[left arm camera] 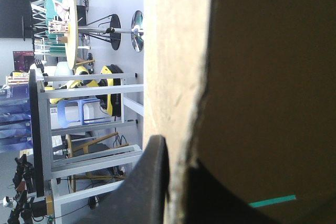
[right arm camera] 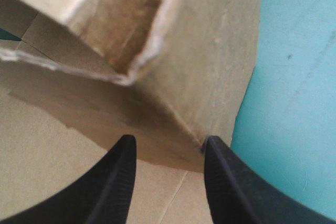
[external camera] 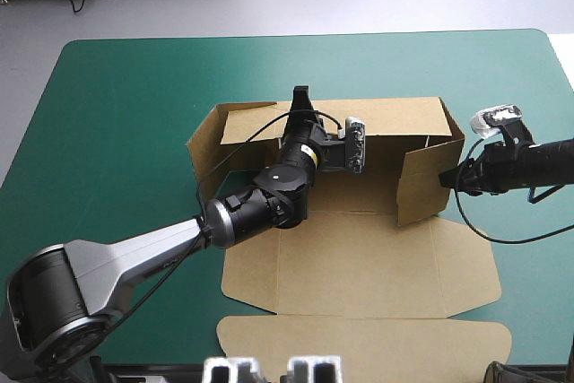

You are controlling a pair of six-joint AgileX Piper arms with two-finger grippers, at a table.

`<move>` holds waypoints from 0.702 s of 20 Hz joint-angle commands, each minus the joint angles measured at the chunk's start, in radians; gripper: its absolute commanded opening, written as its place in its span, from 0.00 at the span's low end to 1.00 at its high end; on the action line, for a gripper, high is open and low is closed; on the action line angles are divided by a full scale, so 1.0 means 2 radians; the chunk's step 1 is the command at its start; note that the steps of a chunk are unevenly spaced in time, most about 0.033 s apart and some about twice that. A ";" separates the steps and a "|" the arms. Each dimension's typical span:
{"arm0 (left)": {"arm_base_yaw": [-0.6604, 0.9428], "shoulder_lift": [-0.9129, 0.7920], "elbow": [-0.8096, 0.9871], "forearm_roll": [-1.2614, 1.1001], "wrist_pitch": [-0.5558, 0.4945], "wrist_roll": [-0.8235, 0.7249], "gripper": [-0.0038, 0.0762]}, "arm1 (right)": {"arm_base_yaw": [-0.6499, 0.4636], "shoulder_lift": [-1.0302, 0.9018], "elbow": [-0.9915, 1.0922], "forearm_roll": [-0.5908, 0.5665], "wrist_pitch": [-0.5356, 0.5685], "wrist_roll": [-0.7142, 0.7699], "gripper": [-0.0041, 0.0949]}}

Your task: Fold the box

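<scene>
Box (external camera: 359,257): we find it near the middle of the teal-green table cover (external camera: 117,114), partly raised. Its floor lies flat. The far wall (external camera: 386,118) stands upright, and the left wall (external camera: 204,145) and right wall (external camera: 421,181) are raised too. The lid flap (external camera: 359,347) lies flat toward the table's near edge.

Left claw (external camera: 300,96): the arm extends from the near left, over the box floor, to the left part of the far wall. In the high view one black finger shows above the wall's top edge. In the left wrist view the brown board runs straight between the fingers. One finger (left arm camera: 149,182) lies against its pale face; the other side is in shadow. We record this claw as clamped on the box at the far wall.

Right claw (right arm camera: 168,140): the arm extends from the table's right edge, with the claw low at the outer face of the right wall. Its fingers stand apart with nothing pinched between them. The tips sit at the wall's lower corner. One tip touches or nearly touches the board's edge; we cannot tell which. Bare cover shows beside that finger.
</scene>
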 commanded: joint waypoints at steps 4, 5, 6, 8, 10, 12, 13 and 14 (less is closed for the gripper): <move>-0.007 -0.010 -0.004 -0.024 -0.060 -0.011 0.04 | -0.002 -0.016 -0.011 0.048 -0.011 -0.058 0.44; -0.007 -0.010 -0.004 -0.023 -0.064 -0.011 0.04 | -0.002 -0.016 -0.009 0.056 -0.011 -0.071 0.44; -0.007 -0.010 -0.004 -0.023 -0.065 -0.011 0.04 | -0.002 -0.016 -0.006 0.070 -0.015 -0.096 0.44; -0.007 -0.010 -0.004 -0.017 -0.065 -0.011 0.04 | -0.002 -0.016 0.004 0.085 -0.036 -0.121 0.44; -0.007 -0.010 -0.006 -0.012 -0.071 -0.012 0.04 | -0.002 -0.013 0.015 0.102 -0.051 -0.142 0.44; -0.007 -0.010 -0.006 -0.005 -0.084 -0.027 0.04 | -0.002 -0.004 0.027 0.121 -0.057 -0.166 0.44; -0.007 -0.010 -0.006 -0.002 -0.089 -0.034 0.04 | -0.002 0.004 0.032 0.133 -0.067 -0.171 0.44; -0.007 -0.010 -0.006 0.004 -0.092 -0.040 0.04 | -0.002 0.007 0.035 0.135 -0.071 -0.172 0.44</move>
